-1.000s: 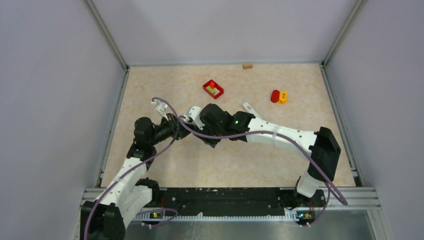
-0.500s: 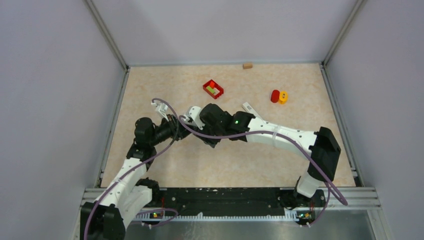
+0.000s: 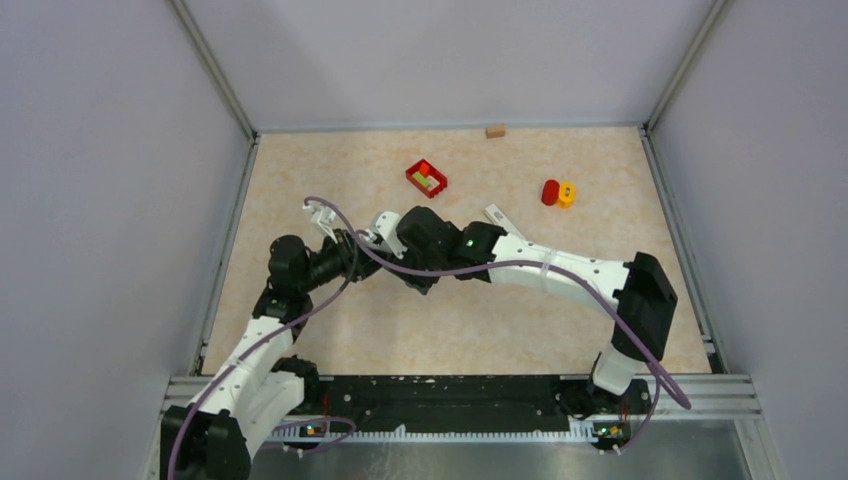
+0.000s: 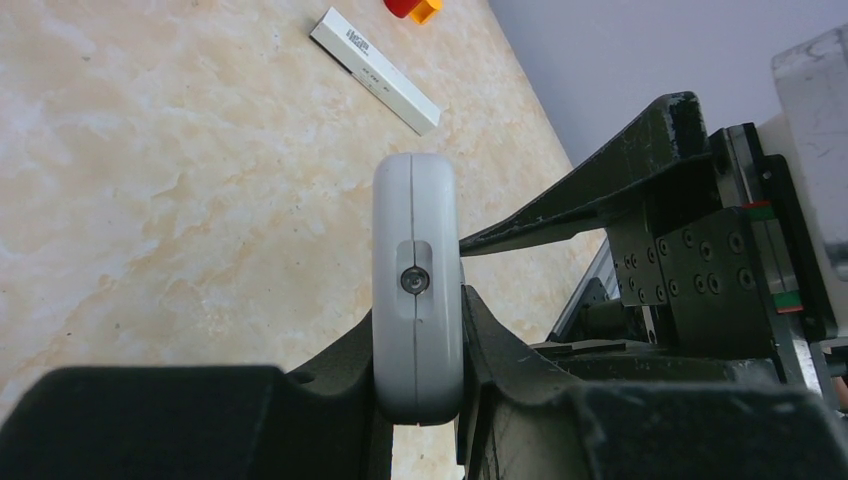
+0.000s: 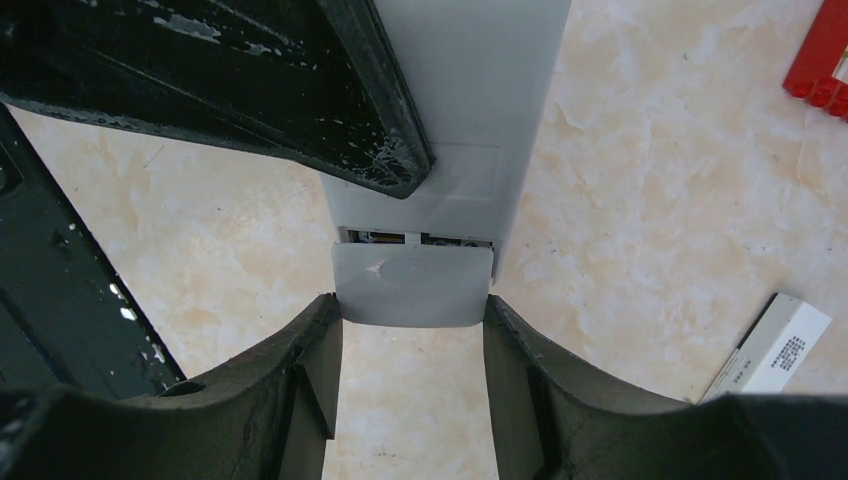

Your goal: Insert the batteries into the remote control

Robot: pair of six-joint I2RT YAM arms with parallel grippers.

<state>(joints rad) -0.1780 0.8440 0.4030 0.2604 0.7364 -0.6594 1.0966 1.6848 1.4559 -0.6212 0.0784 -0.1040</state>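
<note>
in your right wrist view, the slot on the remote (image 5: pixel 480 90) just above its cover (image 5: pixel 412 285) shows only a thin sliver, its contents too small to tell. the red tray (image 5: pixel 826 55) is cut by the right edge. from above, the arms hide the remote.

A red tray (image 3: pixel 441 185), wooden block (image 3: pixel 495 131), red piece (image 3: pixel 550 192) and yellow piece (image 3: pixel 568 194) lie scattered.

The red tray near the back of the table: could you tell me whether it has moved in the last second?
No. The red tray sits where it was, at the same gap from the wooden block by the back edge.
</note>
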